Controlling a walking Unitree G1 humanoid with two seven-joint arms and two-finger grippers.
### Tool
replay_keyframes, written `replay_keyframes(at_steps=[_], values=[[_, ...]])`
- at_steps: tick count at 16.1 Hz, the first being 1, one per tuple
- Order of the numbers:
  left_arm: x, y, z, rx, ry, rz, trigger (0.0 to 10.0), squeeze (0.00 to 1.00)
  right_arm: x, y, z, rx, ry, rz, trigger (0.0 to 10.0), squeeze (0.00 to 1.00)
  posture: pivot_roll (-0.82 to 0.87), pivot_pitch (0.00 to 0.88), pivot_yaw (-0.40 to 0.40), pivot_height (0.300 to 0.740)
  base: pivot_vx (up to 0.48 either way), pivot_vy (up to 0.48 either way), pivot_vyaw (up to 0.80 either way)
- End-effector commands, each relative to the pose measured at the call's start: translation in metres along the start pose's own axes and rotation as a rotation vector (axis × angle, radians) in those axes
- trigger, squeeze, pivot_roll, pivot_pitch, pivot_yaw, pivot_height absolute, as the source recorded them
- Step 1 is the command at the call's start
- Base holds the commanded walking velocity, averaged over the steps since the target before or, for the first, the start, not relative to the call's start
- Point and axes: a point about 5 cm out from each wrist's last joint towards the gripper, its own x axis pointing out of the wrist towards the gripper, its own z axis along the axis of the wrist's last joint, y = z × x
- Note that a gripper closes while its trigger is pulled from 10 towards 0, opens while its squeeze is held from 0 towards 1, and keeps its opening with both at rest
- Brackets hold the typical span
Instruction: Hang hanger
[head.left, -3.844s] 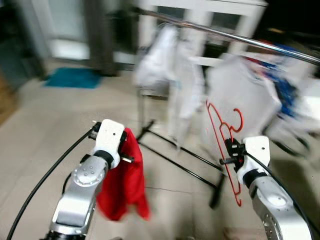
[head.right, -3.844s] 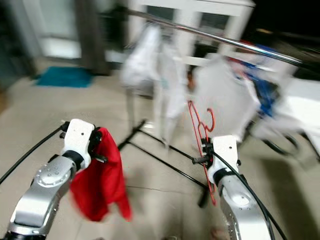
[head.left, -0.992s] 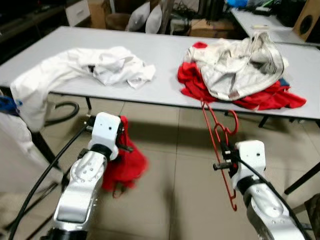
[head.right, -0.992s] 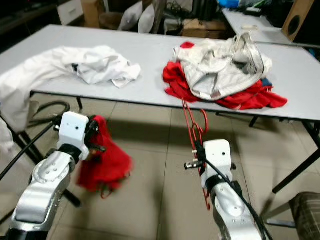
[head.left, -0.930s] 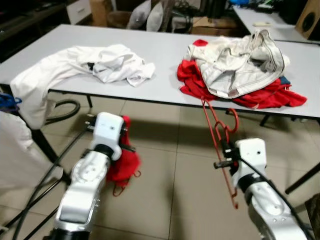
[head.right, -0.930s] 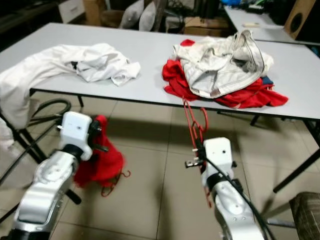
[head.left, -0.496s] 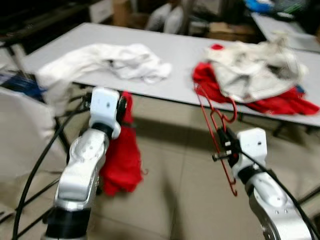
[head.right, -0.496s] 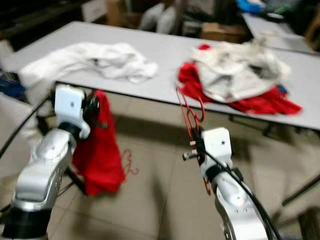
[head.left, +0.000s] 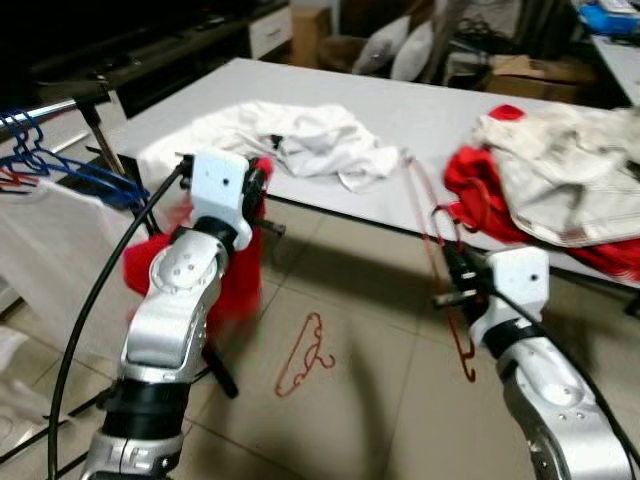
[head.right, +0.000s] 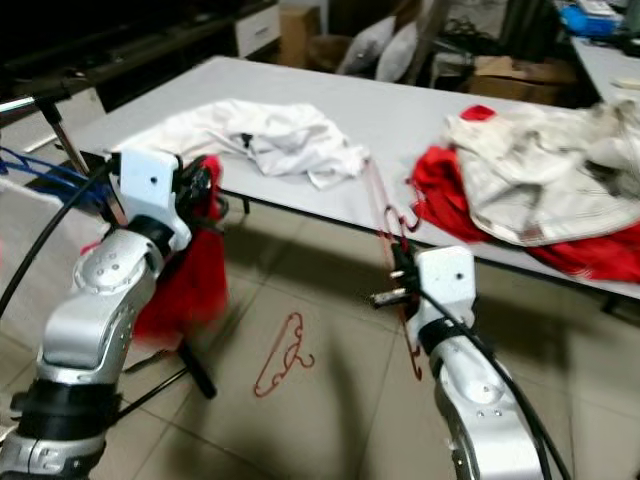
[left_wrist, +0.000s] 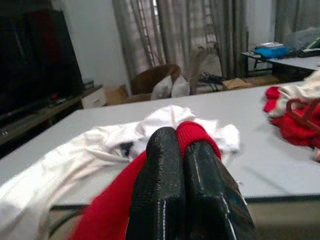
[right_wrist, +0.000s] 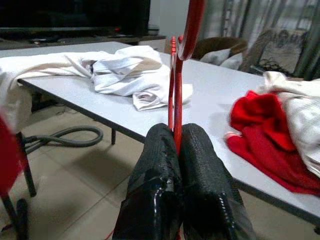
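My left gripper is shut on a red garment that hangs from it beside the table's near edge; in the left wrist view the red cloth bunches between the closed fingers. My right gripper is shut on a thin red hanger, held upright with its hook up; the right wrist view has its wire rising from the fingers. A second red hanger lies flat on the tiled floor between my arms.
A grey table carries a white clothes heap and a red-and-white heap. At the left stands a clothes rail with blue hangers and a white garment. The rail's black foot crosses the floor.
The camera has swung left, bringing the rail with blue hangers into view. The second red hanger, which lay mostly hidden behind the red garment, now shows in full on the floor. Both grippers keep their hold.
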Motion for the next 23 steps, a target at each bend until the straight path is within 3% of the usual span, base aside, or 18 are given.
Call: replay_keyframes(at_steps=[1, 6, 18, 23], values=[[0.0, 0.003, -0.002, -0.007, 0.002, 0.004, 10.0, 0.0, 0.002, 0.004, 0.005, 0.007, -0.019, 0.008, 10.0, 0.0, -0.04, 0.0, 0.009, 0.74, 0.311, 0.0, 0.0], [0.007, 0.0, 0.005, -0.01, -0.028, -0.014, 10.0, 0.0, 0.004, 0.001, 0.005, 0.009, -0.016, 0.0, 10.0, 0.0, -0.04, 0.0, 0.002, 0.74, 0.311, 0.0, -0.8], [0.034, 0.0, 0.029, -0.005, -0.114, -0.066, 10.0, 0.0, 0.003, 0.008, 0.007, 0.027, -0.036, 0.012, 10.0, 0.0, -0.03, 0.0, 0.031, 0.74, 0.31, 0.0, 0.0], [0.035, -0.002, 0.028, -0.023, -0.109, -0.074, 10.0, 0.0, 0.001, 0.007, 0.004, 0.037, -0.018, -0.013, 10.0, 0.0, -0.03, 0.0, 0.039, 0.74, 0.31, 0.0, -0.17]])
